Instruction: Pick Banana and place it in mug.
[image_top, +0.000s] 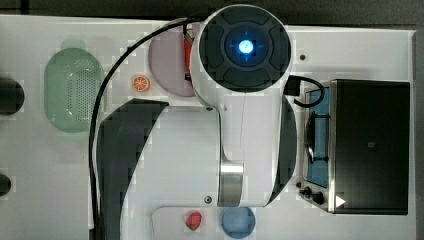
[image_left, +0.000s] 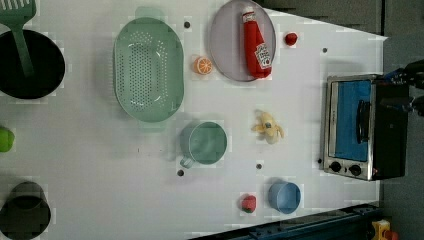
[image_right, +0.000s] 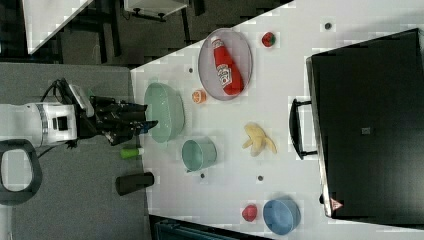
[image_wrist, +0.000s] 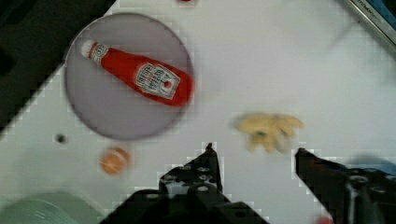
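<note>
Pincer spread, empty, high above desk. Banana lies peeled and splayed between mug and toaster oven. Risk: floppy peel lobes slip from fingers; off-centre release misses mug.

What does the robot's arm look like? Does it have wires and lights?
The arm is chunky and white with dark grey panels and a silver ring. A round dark cap on it has a glowing blue light. A black cable loops alongside. Its gripper is black, with two fingers.
</note>
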